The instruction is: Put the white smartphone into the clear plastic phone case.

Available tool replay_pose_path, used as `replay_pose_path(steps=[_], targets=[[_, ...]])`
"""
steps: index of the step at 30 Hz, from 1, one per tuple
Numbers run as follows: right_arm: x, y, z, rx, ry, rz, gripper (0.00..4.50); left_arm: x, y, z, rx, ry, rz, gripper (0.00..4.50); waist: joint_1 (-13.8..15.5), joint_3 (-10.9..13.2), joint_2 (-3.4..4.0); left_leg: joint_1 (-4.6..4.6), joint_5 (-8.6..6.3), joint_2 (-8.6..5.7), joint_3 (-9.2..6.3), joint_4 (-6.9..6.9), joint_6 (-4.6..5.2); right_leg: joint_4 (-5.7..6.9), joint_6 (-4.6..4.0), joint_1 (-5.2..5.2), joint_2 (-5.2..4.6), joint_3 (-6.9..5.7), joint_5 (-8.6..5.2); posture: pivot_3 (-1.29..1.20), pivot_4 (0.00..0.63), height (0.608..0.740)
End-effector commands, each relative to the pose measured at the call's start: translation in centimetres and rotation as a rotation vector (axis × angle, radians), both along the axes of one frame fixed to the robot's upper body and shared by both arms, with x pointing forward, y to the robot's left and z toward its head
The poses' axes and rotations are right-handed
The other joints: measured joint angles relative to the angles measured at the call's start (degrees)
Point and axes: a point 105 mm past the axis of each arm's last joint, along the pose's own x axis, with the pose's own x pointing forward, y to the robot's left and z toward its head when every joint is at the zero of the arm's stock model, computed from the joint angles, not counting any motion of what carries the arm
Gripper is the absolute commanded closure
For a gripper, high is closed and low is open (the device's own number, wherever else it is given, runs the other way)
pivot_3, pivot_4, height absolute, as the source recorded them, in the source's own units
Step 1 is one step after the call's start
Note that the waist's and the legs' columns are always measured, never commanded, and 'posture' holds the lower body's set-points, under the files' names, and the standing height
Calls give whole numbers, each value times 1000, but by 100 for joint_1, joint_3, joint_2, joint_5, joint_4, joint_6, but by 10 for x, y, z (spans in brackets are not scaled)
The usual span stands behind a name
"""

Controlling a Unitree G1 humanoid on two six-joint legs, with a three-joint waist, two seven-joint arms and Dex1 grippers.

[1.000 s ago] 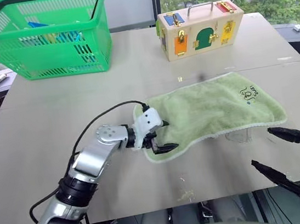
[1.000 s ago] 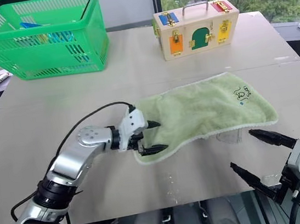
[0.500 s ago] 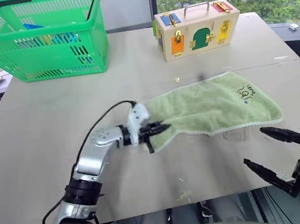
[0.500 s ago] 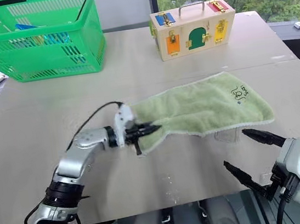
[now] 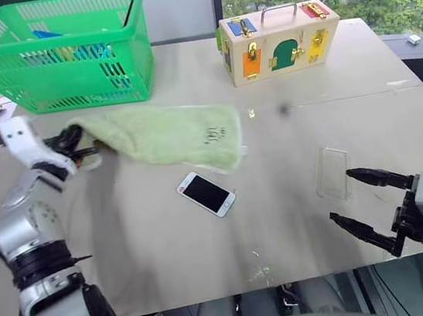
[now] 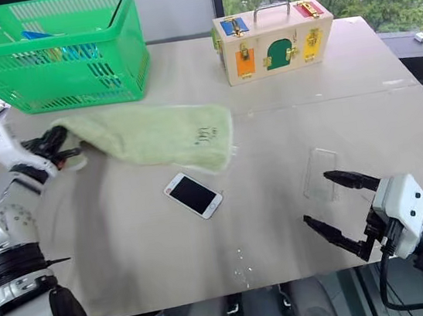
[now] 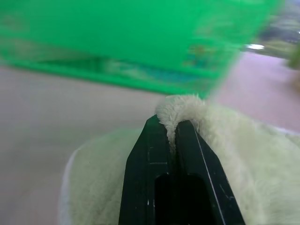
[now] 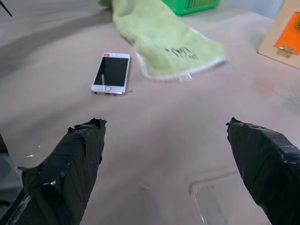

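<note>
Item: white smartphone [image 5: 207, 194]. We find it screen up on the bare counter [image 5: 129, 239], about mid-counter, just beside the near edge of the green towel [image 5: 165, 133] but not under it. Its long axis runs diagonally, from far-left to near-right in the head views.

Item: clear plastic phone case [image 5: 333, 174]. It lies flat on the counter, well apart from the phone toward our right, long axis roughly pointing away from us.

Item: left claw [image 5: 77, 141]. Clenched on one end of the towel, held off at the far left beside the green basket [image 5: 56, 46]. We judge this arm occupied until it lets go.

Item: right claw [image 5: 366, 204]. Released, fingers spread wide, empty, hovering at the near right edge with the case just beyond its fingertips.

Relation that matters: the phone lies ahead and to the left of the right claw, between the two arms. We judge the right arm better placed, since it is free.
</note>
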Motion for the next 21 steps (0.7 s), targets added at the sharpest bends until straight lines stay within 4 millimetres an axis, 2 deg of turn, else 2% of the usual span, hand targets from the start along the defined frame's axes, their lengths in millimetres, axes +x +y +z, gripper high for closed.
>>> replay_pose_path(steps=[1,4,7,8,10,13,17,21], targets=[[2,3,3,-6,-30,29,0,-18,34,17,62,-46,203,4424,-9,-6,-10,0,0,0,1,0,0,0,-2,0,-7,-1,-1,0,150,740],[3,4,2,-7,-27,35,0,-17,41,14,28,-27,272,4424,7,-10,-16,1,0,0,-1,0,0,2,-2,1,-12,-5,-1,0,150,740],[3,5,0,-11,-12,37,0,-1,1,-4,0,93,6,4424,23,-11,-17,1,0,-2,0,0,-1,2,-1,2,-14,-7,0,0,150,740],[3,5,0,-12,-8,35,0,0,-11,-9,-8,123,-69,3883,24,-11,-17,1,0,-2,0,1,-1,2,-1,3,-14,-9,0,0,150,740],[3,5,-2,-12,6,29,0,-2,-26,-15,-10,187,-204,3150,7,-12,-21,1,0,-3,-1,2,-1,2,-2,4,-16,-13,-1,0,150,740],[2,5,-5,-17,34,8,0,-12,-47,-13,62,226,-431,1927,-58,-11,-24,1,0,-2,-2,1,-2,2,-3,2,-15,-14,-1,0,150,740],[5,1,-14,-43,78,-69,0,-45,-110,4,63,282,-908,38,-55,-10,-21,0,-1,5,3,-5,-5,5,-21,-8,-15,-9,-11,0,150,740],[12,-2,-22,-61,83,-158,0,-60,-166,9,134,305,-1177,38,13,-13,-5,2,-13,-4,-1,-3,-25,3,-22,-7,-32,-14,-13,0,150,740]])
